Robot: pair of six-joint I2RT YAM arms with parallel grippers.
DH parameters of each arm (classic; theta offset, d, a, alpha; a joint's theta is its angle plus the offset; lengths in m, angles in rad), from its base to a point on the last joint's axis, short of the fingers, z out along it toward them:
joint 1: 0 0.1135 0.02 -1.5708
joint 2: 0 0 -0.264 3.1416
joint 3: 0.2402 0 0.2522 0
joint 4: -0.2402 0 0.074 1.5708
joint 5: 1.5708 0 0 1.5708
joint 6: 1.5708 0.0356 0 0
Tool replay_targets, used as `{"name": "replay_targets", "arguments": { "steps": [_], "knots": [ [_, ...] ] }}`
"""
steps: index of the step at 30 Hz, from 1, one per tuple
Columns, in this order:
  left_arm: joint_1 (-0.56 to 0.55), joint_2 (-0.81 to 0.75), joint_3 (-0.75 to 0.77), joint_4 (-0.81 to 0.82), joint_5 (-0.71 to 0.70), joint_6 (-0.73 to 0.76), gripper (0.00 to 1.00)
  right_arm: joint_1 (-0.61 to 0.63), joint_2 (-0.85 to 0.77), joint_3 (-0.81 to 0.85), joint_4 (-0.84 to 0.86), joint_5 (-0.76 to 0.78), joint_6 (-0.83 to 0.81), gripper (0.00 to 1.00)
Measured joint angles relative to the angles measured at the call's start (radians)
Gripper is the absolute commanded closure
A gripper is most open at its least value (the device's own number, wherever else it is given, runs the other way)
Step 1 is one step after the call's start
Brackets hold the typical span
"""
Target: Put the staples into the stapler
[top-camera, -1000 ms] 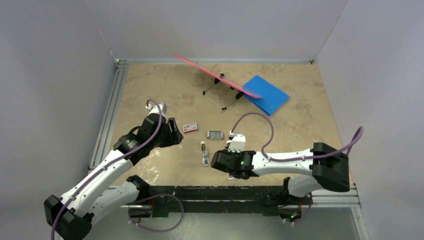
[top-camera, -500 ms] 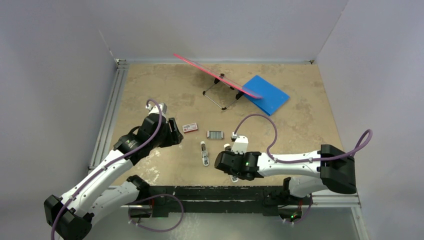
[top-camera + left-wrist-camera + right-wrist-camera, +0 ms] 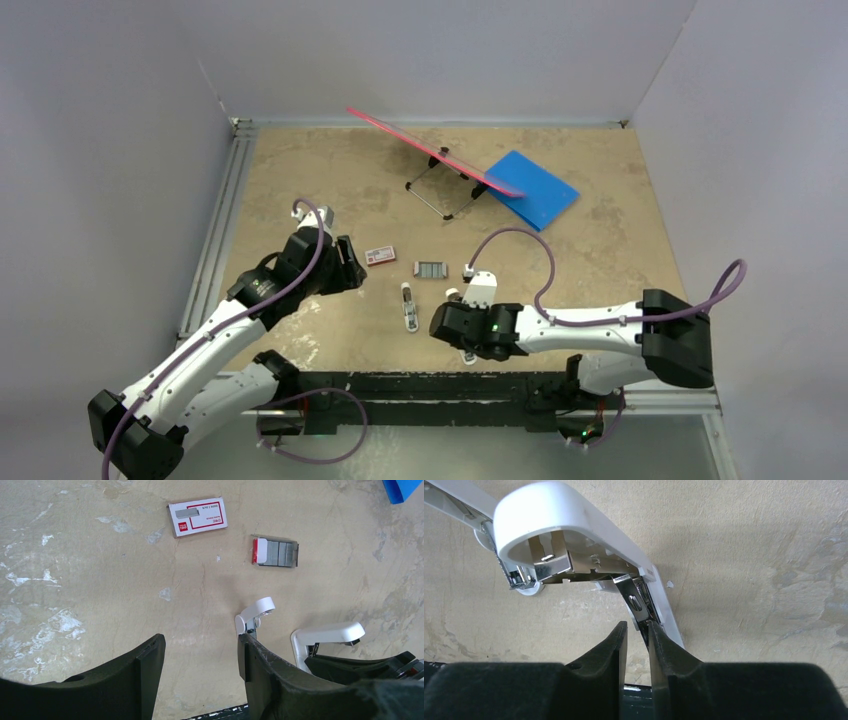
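Note:
The grey staples (image 3: 430,269) lie in their open tray at mid-table and also show in the left wrist view (image 3: 276,553). The red-and-white staple box (image 3: 380,255) lies left of them (image 3: 198,516). A white stapler (image 3: 480,290) stands open, its lid raised (image 3: 549,510). My right gripper (image 3: 465,310) is over it. Its jaws (image 3: 637,627) are nearly closed, holding nothing, their tips beside the stapler's metal part. My left gripper (image 3: 350,265) is open and empty (image 3: 200,642), hovering left of the box.
A second small white stapler (image 3: 408,307) lies between the grippers, just beside my left gripper's right finger (image 3: 255,612). A pink sheet on a black wire stand (image 3: 440,160) and a blue folder (image 3: 532,188) are at the back. A metal rail (image 3: 215,240) runs along the left edge.
My right arm shifted slightly right with the stapler between one second and half a second ago, then stayed still. The left arm has not moved.

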Motion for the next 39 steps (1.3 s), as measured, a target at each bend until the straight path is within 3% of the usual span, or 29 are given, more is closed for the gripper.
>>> {"name": "replay_targets", "arguments": {
  "steps": [30, 35, 39],
  "knots": [
    [0.0, 0.0, 0.0, 0.0, 0.003, 0.0, 0.45, 0.0, -0.062, -0.048, 0.011, -0.027, 0.002, 0.79],
    [0.0, 0.0, 0.0, 0.0, 0.003, 0.0, 0.45, 0.0, -0.076, -0.048, 0.002, -0.026, 0.004, 0.77],
    [0.0, 0.0, 0.0, 0.0, 0.003, 0.0, 0.45, 0.0, -0.12, -0.038, -0.023, -0.018, 0.006, 0.69]
  ]
}}
